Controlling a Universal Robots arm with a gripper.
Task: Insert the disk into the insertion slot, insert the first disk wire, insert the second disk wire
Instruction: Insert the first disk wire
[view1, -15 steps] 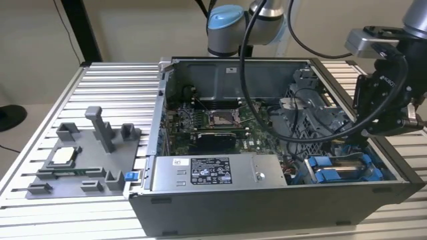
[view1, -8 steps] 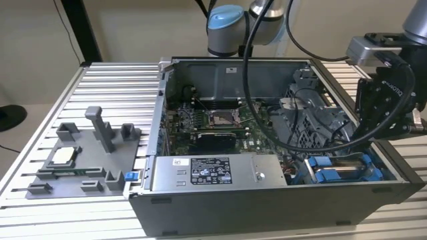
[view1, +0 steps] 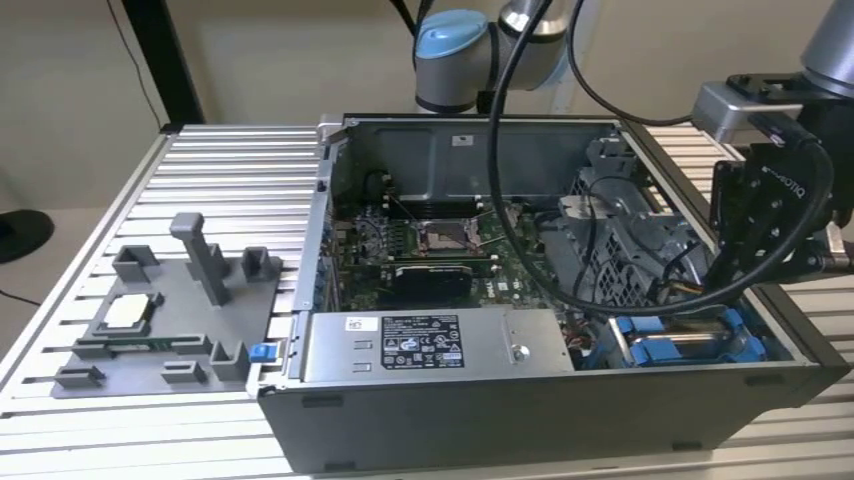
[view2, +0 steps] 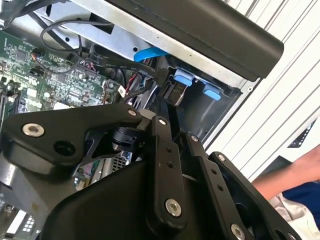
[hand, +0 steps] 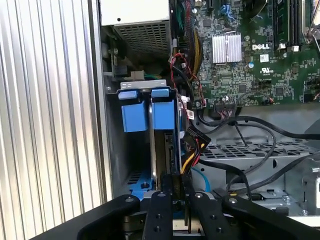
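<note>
My gripper (view1: 727, 288) hangs over the insertion slot (view1: 681, 346), a grey bay with blue rails in the open computer case's corner at the exterior view's right. In the first wrist view the disk (hand: 162, 115) stands edge-on inside the slot (hand: 113, 150), its blue frame tabs showing. My gripper (hand: 176, 182) is shut on the black connector of a disk wire (hand: 190, 160) with yellow and red strands, right at the disk's edge. In the second wrist view my gripper (view2: 172, 102) points at that black connector (view2: 175, 91) below the blue tabs, and a flat black cable (view2: 125, 65) runs alongside.
A grey box with a black-and-white label (view1: 427, 345) lies along the case's front. The motherboard (view1: 427, 245) fills the case floor, with a perforated cage (view1: 621, 250) beside the slot. A grey fixture (view1: 160, 310) stands on the slatted table. A person's arm (view2: 295, 175) is near the case.
</note>
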